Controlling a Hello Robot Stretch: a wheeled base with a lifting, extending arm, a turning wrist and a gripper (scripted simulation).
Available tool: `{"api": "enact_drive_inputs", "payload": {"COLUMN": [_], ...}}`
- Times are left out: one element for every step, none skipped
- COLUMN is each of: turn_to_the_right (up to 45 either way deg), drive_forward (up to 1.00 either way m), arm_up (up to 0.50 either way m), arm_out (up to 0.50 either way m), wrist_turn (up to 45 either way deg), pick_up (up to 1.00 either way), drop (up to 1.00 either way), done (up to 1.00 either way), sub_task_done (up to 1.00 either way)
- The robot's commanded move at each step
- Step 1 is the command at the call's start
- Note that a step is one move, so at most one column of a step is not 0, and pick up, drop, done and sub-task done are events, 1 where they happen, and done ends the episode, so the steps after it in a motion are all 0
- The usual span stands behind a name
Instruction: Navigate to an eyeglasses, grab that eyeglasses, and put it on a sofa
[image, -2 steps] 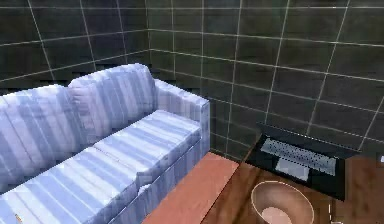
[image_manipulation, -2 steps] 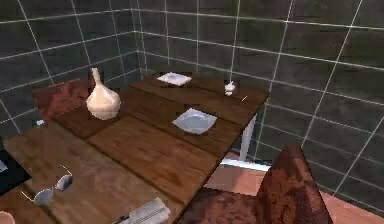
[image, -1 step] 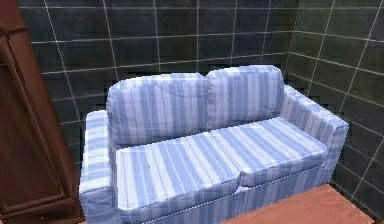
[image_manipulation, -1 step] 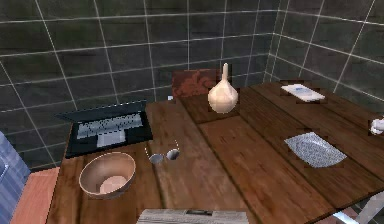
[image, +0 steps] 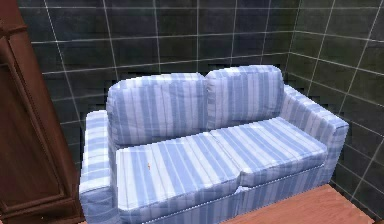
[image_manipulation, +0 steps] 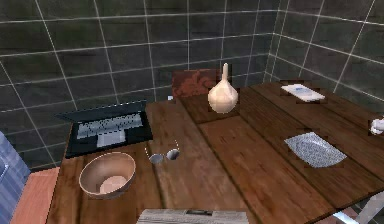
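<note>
Arm side view, lower centre: eyeglasses (small, thin-framed, grey lenses) lie flat on the wooden table. Bowl sits just beside them, to the lower left. Open laptop is near, to the upper left. Vase stands upright above and right of centre, well apart. Grey square dish at right; white tray at upper right. Forward view: blue-and-white striped sofa at centre, against dark tiled walls; dark wood cabinet at left edge. Gripper state: cannot tell.
</note>
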Motion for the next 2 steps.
{"api": "enact_drive_inputs", "payload": {"turn_to_the_right": [0.0, 0.0], "drive_forward": [0.0, 0.0], "arm_up": [0.38, 0.0], "arm_out": [0.0, 0.38], "wrist_turn": [0.0, 0.0], "pick_up": [0.0, 0.0], "drop": [0.0, 0.0], "done": [0.0, 0.0], "sub_task_done": [0.0, 0.0]}}
